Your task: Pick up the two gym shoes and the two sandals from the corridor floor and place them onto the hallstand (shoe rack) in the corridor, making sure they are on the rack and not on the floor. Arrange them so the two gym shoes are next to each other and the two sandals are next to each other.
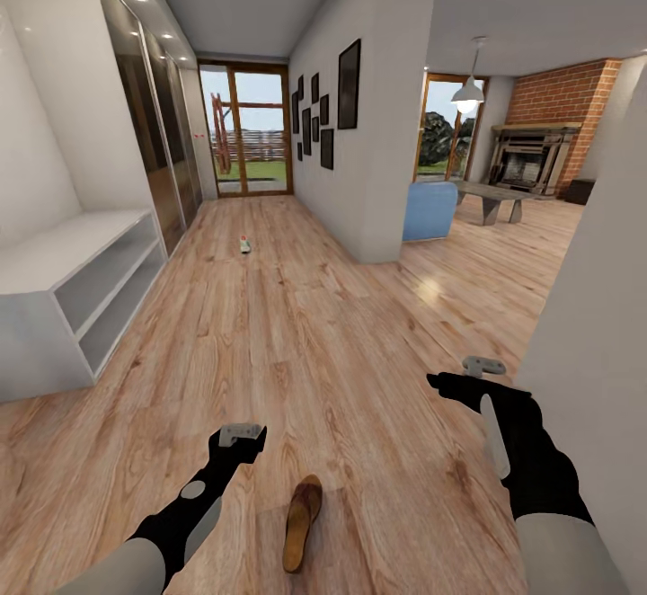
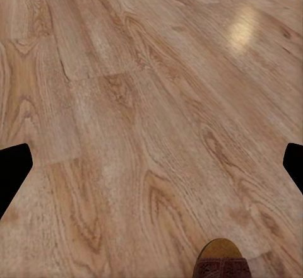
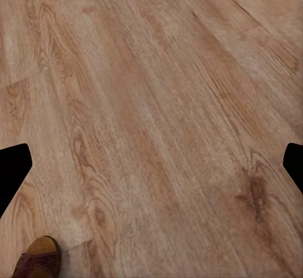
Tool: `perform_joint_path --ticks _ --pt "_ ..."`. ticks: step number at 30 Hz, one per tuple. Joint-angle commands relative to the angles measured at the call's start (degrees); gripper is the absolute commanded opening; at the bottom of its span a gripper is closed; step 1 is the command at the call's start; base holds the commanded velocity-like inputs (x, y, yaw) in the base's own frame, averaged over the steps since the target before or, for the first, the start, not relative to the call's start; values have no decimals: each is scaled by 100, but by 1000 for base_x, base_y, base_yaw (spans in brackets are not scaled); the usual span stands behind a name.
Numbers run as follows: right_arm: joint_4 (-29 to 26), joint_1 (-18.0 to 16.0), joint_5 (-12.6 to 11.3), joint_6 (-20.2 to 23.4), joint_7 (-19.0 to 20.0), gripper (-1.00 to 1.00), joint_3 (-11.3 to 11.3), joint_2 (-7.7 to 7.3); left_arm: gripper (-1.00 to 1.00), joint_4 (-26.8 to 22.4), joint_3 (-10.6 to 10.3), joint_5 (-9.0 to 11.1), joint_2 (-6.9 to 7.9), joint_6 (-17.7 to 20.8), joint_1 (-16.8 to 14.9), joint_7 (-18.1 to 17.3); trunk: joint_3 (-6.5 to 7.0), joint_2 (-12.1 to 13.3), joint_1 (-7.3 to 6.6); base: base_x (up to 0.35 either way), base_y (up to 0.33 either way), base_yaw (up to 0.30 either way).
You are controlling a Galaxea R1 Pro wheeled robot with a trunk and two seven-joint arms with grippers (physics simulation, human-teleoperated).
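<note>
Just beside left tool (image 1: 241,434), sandal (image 1: 302,520) on floor (image 1: 296,343); both tools spread, empty. Advice: lower left tool, straddle strap, pinch.

Light brown wood-grain corridor floor (image 1: 296,325), white hallstand (image 1: 81,294), dark brown tan-footbed sandal (image 1: 302,521), white-green-red gym shoe (image 1: 244,244).

We see the wood-plank corridor floor (image 1: 296,325) carrying a brown sandal (image 1: 302,521) near us, a gym shoe (image 1: 244,244) far down, and the white hallstand (image 1: 81,294).
</note>
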Motion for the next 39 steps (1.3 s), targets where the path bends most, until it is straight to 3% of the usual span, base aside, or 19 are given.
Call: perform_joint_path --ticks 1,18,33,39 --pt "-6 -3 8 27 31 100 -8 1 100 9 -26 61 2 -21 -6 -20 -5 -2 -1 -1 -34 0" --pt "-6 -3 8 27 23 100 -62 1 100 9 -21 52 2 -21 -6 -20 -65 -2 -1 0 -31 0" --pt "-6 -3 8 27 23 100 -70 -1 100 17 -18 52 2 -21 -6 -20 -475 -603 328 0 0 0" --pt "-9 -3 8 27 23 100 -76 1 100 18 -19 52 2 -21 -6 -12 -664 -611 343 0 0 0"
